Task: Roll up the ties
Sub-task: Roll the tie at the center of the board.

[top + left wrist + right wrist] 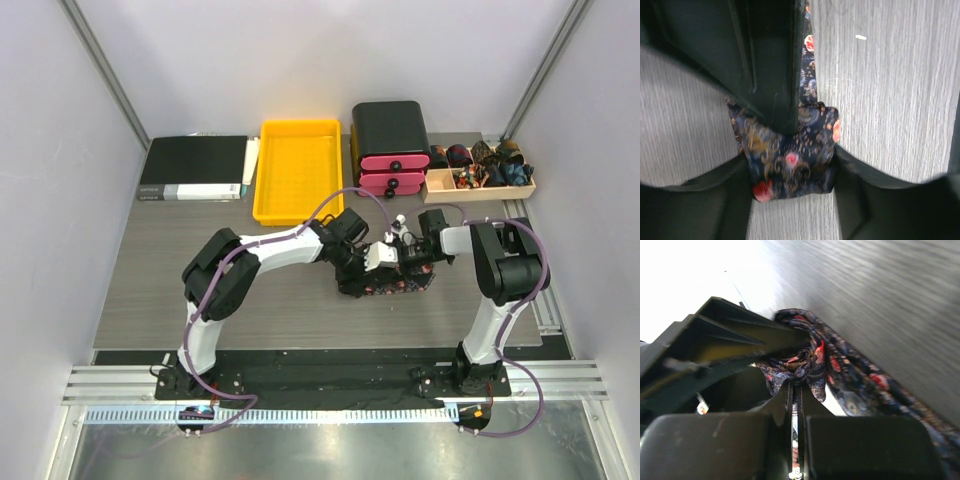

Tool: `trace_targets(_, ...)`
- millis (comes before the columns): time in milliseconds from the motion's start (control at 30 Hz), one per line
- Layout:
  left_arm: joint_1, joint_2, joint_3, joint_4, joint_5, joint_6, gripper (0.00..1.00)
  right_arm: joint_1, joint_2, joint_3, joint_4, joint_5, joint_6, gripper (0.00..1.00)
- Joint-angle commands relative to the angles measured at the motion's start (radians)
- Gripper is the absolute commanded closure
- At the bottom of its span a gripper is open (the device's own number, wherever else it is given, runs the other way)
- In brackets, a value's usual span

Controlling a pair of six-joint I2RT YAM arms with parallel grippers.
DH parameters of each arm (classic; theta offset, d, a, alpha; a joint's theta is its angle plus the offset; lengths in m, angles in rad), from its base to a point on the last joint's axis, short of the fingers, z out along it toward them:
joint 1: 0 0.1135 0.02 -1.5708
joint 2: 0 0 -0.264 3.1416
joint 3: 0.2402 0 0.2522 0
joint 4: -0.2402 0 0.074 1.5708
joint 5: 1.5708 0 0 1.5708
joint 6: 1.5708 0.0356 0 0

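Note:
One dark tie [395, 287] with red, orange and pink speckles lies mid-table, where both arms meet. In the left wrist view its rolled end [787, 167] fills the gap of my left gripper [790, 156], and both jaws touch the roll's sides. A flat tail of the tie [807, 65] runs away across the wood. My right gripper [799, 385] is shut, pinching a bunched fold of the tie [812, 362] at its tips, while the rest of the tie [865, 385] trails off to the right. From above, the left gripper [368, 272] and right gripper [408, 262] nearly touch.
Along the back stand a black binder [195, 168], an empty yellow tray [298, 170], a black box with pink drawers [392, 145] and a wooden box [480, 185] holding rolled ties. The right gripper's dark finger [770, 65] crowds the left wrist view.

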Motion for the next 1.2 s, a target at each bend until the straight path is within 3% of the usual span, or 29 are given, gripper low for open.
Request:
trace_targets(0,0.039,-0.029,-0.044,-0.011,-0.025,-0.081,0.36,-0.019,0.053,-0.014,-0.001,0.105,-0.051,0.99)
trace_targets(133,0.046,-0.124,-0.113,0.125,0.025,-0.113,0.22,-0.04,0.082,-0.014,-0.002,0.116,-0.07,0.99)
trace_targets(233,0.048,-0.15,-0.147,0.193,0.053,-0.126,0.18,-0.049,0.102,-0.008,-0.004,0.127,-0.079,0.99)
trace_targets(600,0.037,-0.105,-0.192,0.366,0.113,-0.066,0.16,-0.051,0.139,0.003,-0.016,0.156,-0.093,0.99)
trace_targets(700,0.023,-0.079,-0.181,0.363,0.098,-0.023,0.26,-0.051,0.147,0.011,-0.025,0.153,-0.093,0.99)
trace_targets(833,-0.01,-0.051,-0.124,0.258,0.041,0.023,0.56,-0.051,0.14,0.018,-0.034,0.148,-0.094,0.99)
trace_targets(867,-0.015,-0.045,-0.112,0.233,0.014,0.028,0.59,-0.049,0.133,0.024,-0.037,0.145,-0.093,0.99)
trace_targets(967,-0.026,-0.019,-0.072,0.139,-0.033,0.028,0.67,-0.054,0.108,0.041,-0.074,0.125,-0.102,0.9)
trace_targets(1167,-0.027,0.026,-0.051,0.023,-0.106,0.005,0.7,-0.114,-0.021,0.074,-0.26,0.098,-0.217,0.68)
